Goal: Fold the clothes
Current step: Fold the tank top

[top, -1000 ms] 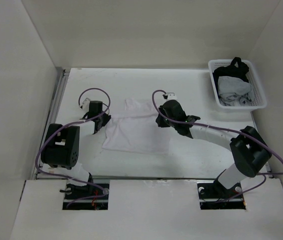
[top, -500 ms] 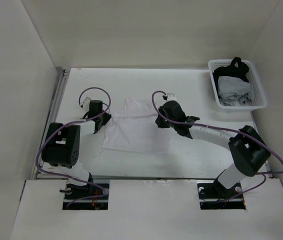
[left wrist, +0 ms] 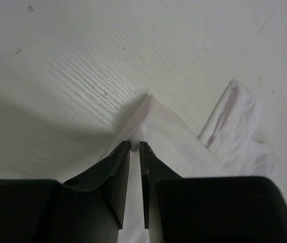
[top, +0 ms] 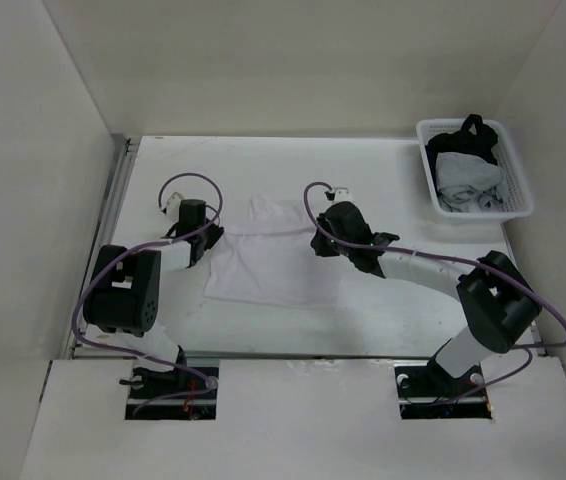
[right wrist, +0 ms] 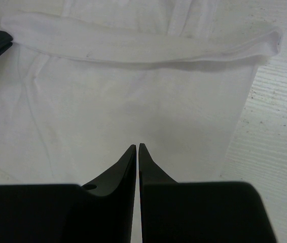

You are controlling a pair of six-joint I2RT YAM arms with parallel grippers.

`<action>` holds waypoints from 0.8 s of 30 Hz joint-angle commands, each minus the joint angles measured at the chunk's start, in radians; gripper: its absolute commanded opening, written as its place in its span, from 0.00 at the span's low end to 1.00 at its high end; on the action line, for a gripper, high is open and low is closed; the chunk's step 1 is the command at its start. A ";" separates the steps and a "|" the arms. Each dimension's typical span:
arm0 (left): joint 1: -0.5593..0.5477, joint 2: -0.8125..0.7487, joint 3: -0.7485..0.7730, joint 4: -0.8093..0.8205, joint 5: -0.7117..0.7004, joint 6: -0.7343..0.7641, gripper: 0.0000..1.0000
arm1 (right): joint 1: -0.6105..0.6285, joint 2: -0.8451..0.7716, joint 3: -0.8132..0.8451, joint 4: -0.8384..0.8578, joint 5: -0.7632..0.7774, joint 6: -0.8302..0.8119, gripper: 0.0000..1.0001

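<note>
The clothes (top: 273,265), a thin white wrinkled garment, lie spread on the table (top: 403,190) between my two arms. My left gripper (top: 206,243) sits at the garment's left edge. In the left wrist view the left gripper (left wrist: 135,146) is nearly shut, with a small bunch of the clothes (left wrist: 176,144) between its tips. My right gripper (top: 320,243) hovers near the garment's right edge. From the right wrist, the right gripper (right wrist: 137,147) is shut down to a thin white sliver, over the clothes (right wrist: 133,101), whose folded band lies across the far side.
A white mesh basket (top: 523,195) stands at the back right corner with dark and pale laundry (top: 468,160) in it. White walls close in the left, back and right sides. A metal rail (top: 115,200) runs along the table's left edge.
</note>
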 commanded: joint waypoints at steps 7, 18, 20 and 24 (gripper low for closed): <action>-0.001 0.009 0.028 0.057 -0.005 0.013 0.07 | -0.035 -0.023 -0.019 0.060 -0.006 0.022 0.15; 0.007 -0.014 0.023 0.082 -0.010 0.002 0.00 | -0.183 0.049 0.023 0.117 0.013 0.151 0.38; 0.002 -0.040 0.031 0.079 -0.013 0.005 0.00 | -0.200 0.076 0.043 0.105 0.005 0.151 0.39; -0.005 -0.070 0.049 0.073 -0.032 0.011 0.00 | -0.207 0.125 0.066 0.085 0.002 0.151 0.40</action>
